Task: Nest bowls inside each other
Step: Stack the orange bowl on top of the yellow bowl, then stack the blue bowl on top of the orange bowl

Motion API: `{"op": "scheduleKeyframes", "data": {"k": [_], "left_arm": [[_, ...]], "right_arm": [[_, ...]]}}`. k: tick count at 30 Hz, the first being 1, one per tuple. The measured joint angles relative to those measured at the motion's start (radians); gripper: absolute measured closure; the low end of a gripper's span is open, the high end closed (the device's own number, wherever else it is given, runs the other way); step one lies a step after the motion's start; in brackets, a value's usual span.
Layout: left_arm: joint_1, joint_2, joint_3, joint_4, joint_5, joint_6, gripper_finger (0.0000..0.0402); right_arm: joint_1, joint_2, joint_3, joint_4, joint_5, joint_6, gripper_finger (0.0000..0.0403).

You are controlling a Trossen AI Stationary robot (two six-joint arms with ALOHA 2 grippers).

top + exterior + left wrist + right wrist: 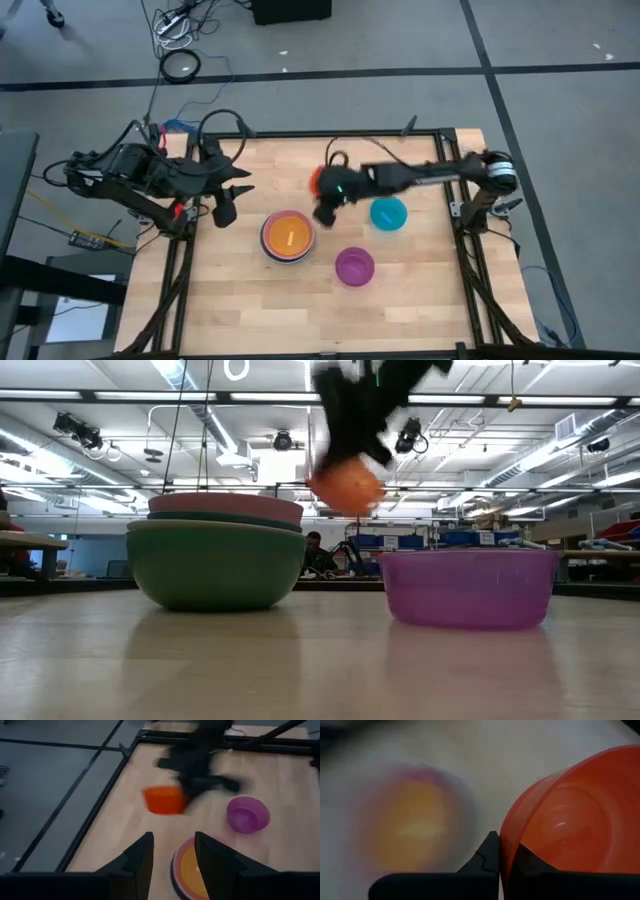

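Observation:
A small orange bowl [345,488] hangs in the air over the table's middle, with my right gripper [501,849] shut on it; the high view shows that gripper [322,193] just beyond a stack of bowls [288,237]. The stack [215,560] has a sage green bowl lowest, teal and pink rims above it, and a yellow-orange bowl innermost. A purple bowl [354,266] and a cyan-blue bowl [388,213] rest upright on the table by their bases. My left gripper [174,851] hovers open at the table's left, above the stack's left side. My right gripper pinches the orange bowl's rim [503,836] with one finger [489,851] outside the wall and the other inside the bowl. The fingers slant down from the table's right. The bowl is lifted clear of the table and tipped, hanging below the fingers.
Black frame rails [455,215] run along the table's left, right and far edges. Bare wood lies toward the near edge [300,320]. Beyond the table, a person [316,552] sits in the room behind.

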Motion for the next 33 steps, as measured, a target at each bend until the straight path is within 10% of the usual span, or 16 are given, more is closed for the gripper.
{"op": "scheduleKeyframes", "data": {"k": [9, 16, 28, 33], "left_arm": [[0.001, 0.0, 0.0, -0.024, -0.048, -0.004, 0.0249], [0.001, 0.0, 0.0, -0.024, -0.048, -0.027, 0.0249], [0.001, 0.004, -0.025, -0.024, -0.048, -0.026, 0.0249], [0.001, 0.0, -0.073, -0.034, -0.047, -0.041, 0.0249]], "right_arm": [[0.239, 0.099, 0.021, 0.413, 0.051, -0.061, 0.0403], [0.226, 0.222, 0.111, 0.356, 0.029, -0.071, 0.0395], [0.216, 0.262, 0.265, 0.071, -0.004, -0.021, 0.0268], [0.244, 0.214, 0.336, -0.179, 0.137, -0.014, 0.0264]]}}
